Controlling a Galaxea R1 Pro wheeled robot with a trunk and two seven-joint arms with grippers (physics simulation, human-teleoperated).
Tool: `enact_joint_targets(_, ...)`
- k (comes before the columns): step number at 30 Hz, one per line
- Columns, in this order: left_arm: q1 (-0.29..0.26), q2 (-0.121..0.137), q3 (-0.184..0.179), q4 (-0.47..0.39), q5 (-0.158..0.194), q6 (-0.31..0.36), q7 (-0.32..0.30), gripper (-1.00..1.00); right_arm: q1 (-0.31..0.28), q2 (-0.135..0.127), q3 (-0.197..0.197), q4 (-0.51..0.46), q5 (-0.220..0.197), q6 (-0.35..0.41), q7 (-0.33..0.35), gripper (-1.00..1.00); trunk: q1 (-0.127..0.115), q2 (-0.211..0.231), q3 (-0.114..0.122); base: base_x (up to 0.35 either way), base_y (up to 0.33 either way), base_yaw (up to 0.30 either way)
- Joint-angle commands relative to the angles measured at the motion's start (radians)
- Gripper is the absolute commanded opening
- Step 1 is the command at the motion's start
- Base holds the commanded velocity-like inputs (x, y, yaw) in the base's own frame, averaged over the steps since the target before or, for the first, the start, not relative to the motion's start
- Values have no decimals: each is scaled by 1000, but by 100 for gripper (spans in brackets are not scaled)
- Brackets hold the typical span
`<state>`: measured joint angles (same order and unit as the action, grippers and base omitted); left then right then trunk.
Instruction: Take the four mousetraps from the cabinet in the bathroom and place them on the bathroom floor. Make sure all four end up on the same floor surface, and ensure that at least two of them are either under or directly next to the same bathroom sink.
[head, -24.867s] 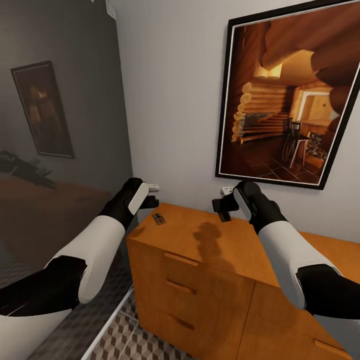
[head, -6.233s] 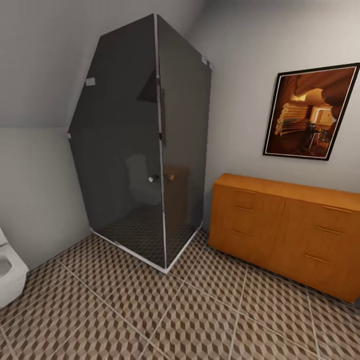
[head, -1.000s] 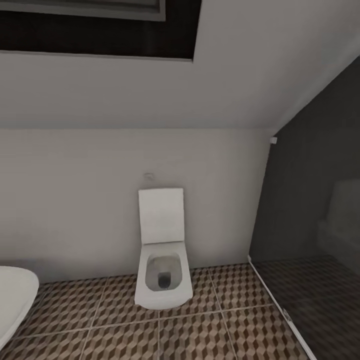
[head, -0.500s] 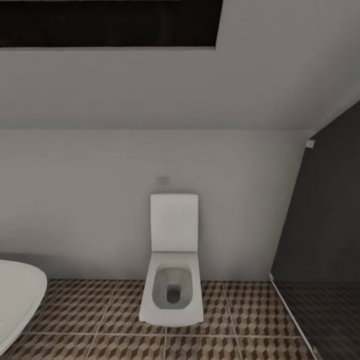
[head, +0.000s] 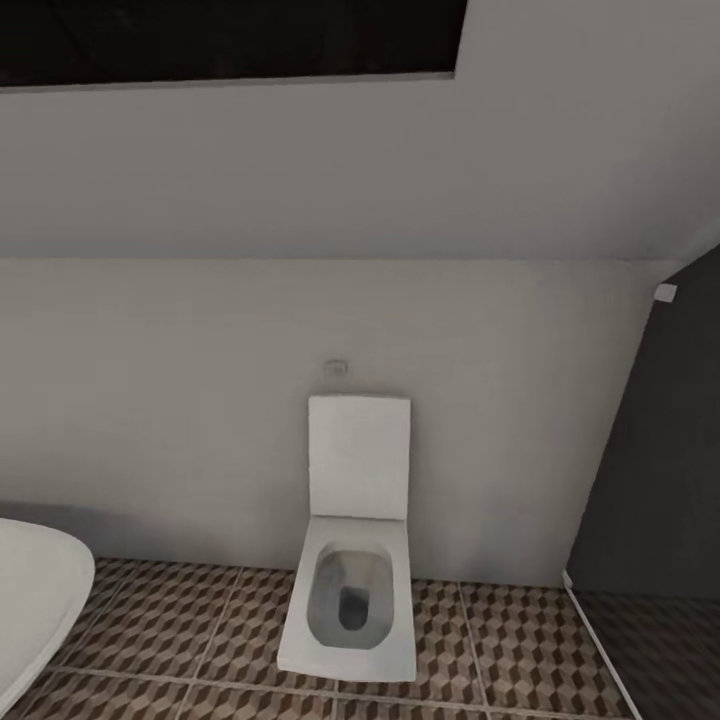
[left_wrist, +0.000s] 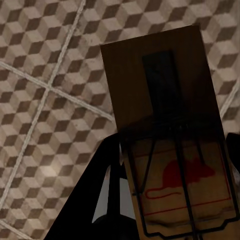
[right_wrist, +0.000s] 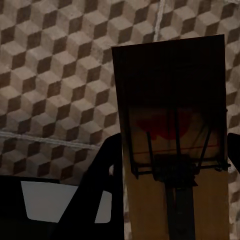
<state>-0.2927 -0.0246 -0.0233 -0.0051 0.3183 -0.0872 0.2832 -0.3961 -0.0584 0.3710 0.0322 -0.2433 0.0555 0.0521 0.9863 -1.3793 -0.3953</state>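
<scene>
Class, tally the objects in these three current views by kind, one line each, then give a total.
Mousetraps: 2, one mousetrap in the left wrist view, another mousetrap in the right wrist view
Toilets: 1, the toilet
Bathtubs: 1, the bathtub rim
Total: 4

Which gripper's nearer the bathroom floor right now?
Right, probably. Both hang above the bathroom floor, each gripping a mousetrap; tile cubes look larger past the right gripper than the left gripper.

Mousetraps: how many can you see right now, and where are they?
2. One mousetrap is held in the left tool, above the patterned floor tiles. The other mousetrap is held in the right tool, also over the tiles. More may be out of view.
</scene>
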Motion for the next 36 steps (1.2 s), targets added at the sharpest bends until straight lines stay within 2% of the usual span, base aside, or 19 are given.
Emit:
enact_joint_targets(1,-1,0,-3,0,4,-3,5,-100,-1,0,9,2,-13,1,8,-100,0,-1,-1,220,-6,6)
enact_joint_targets(22,-1,2,-3,0,4,-2,5,-100,-1,0,9,2,-14,1,6,-100,0,-1,-1,299,-1,1)
enact_joint_targets(36,-1,0,-5,-3,-3,-5,4,-100,-1,-5,8,0,-15,-2,5,-100,0,-1,-1,46,0,0)
